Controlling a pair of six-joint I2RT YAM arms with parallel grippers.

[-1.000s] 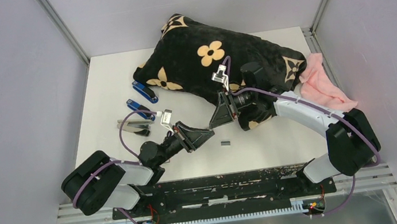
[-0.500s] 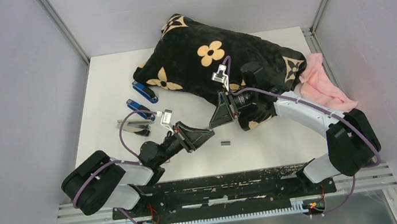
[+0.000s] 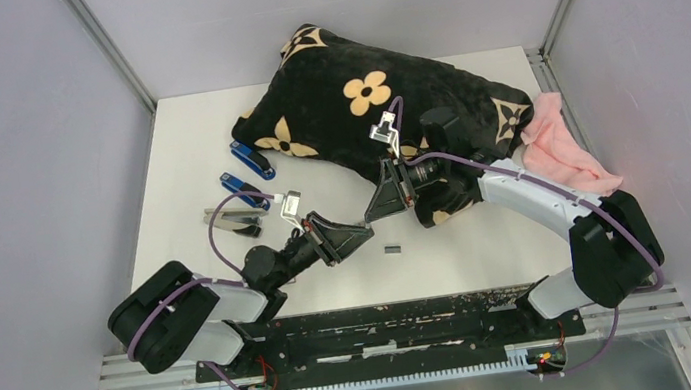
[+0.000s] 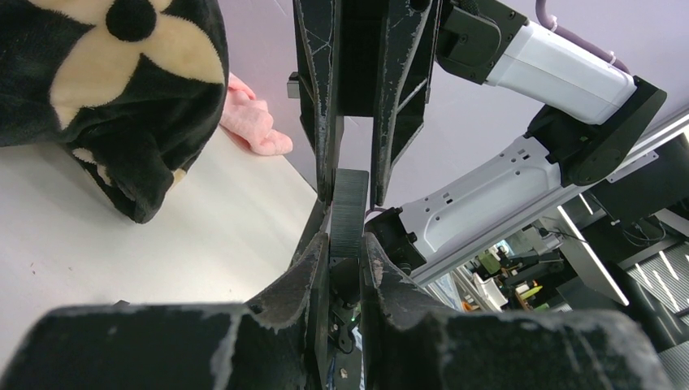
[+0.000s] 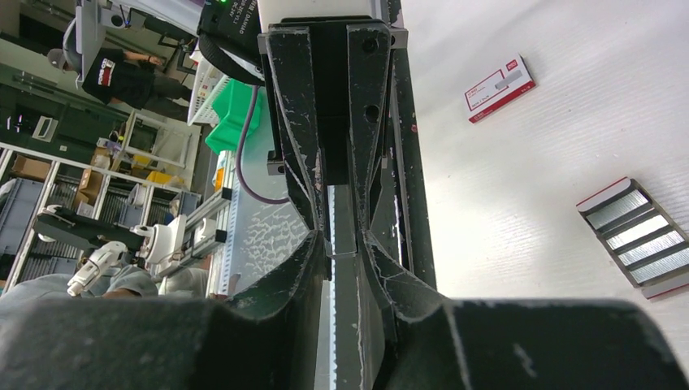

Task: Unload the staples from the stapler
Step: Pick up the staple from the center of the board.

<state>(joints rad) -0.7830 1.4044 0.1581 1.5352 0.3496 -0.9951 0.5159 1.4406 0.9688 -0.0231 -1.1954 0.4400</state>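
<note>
change: right gripper point(image 5: 344, 244) jaws narrower than a second ago; arms barely shift
left gripper point(image 4: 345, 248): jaws clamped on staple strip point(image 4: 351, 203), mid-air above counter point(image 3: 488, 237)
right jaws: straddle strip's other end, grip unclear
meaning: probably a hand-off; stapler point(image 3: 234, 220) well apart, left

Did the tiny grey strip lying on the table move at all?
No. The grey strip lies in the same spot, no nearer the black base rail or the pillow.

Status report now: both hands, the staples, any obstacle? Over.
Left hand shut on a staple strip. Right hand flanks its far end, grip unclear. Second strip lies loose on table. No obstacle between hands.
</note>
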